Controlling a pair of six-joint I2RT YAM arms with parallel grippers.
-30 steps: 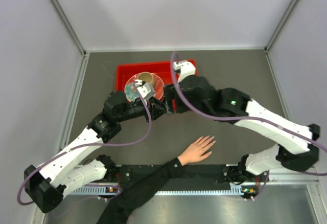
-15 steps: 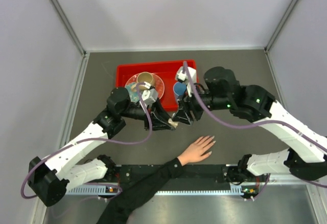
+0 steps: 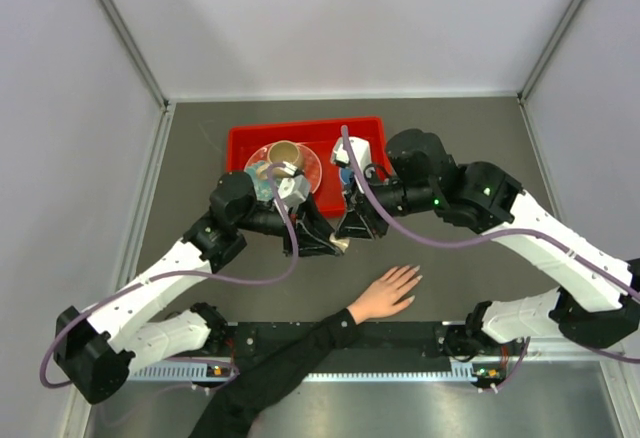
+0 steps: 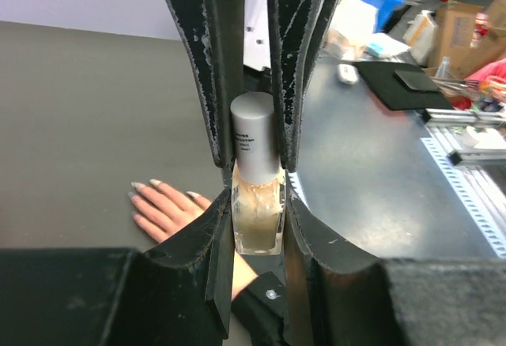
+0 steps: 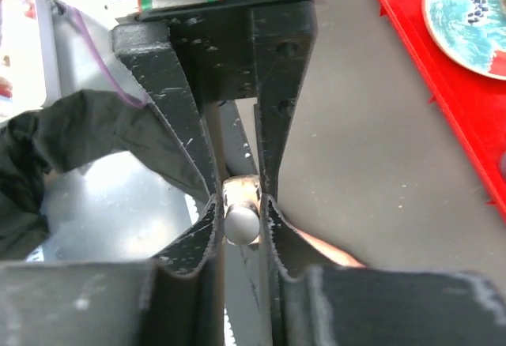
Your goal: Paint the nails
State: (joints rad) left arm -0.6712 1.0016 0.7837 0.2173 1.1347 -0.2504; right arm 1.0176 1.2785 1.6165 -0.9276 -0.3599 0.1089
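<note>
The right gripper [image 5: 241,210] has just pinched shut on the silver cap [image 4: 256,137] of the nail polish bottle [image 4: 258,231], which the left gripper [image 4: 258,202] clamps (nails [image 4: 154,182] not yet reached), so unscrewing looks next.

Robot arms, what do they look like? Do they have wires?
Both the left arm and the right arm have white shells with chunky black joints. A purple cable loops along each one. A tiny green light glows on the right arm. The left tool and right tool are black, each a scratched, scuffed two-pronged pincer.
</note>
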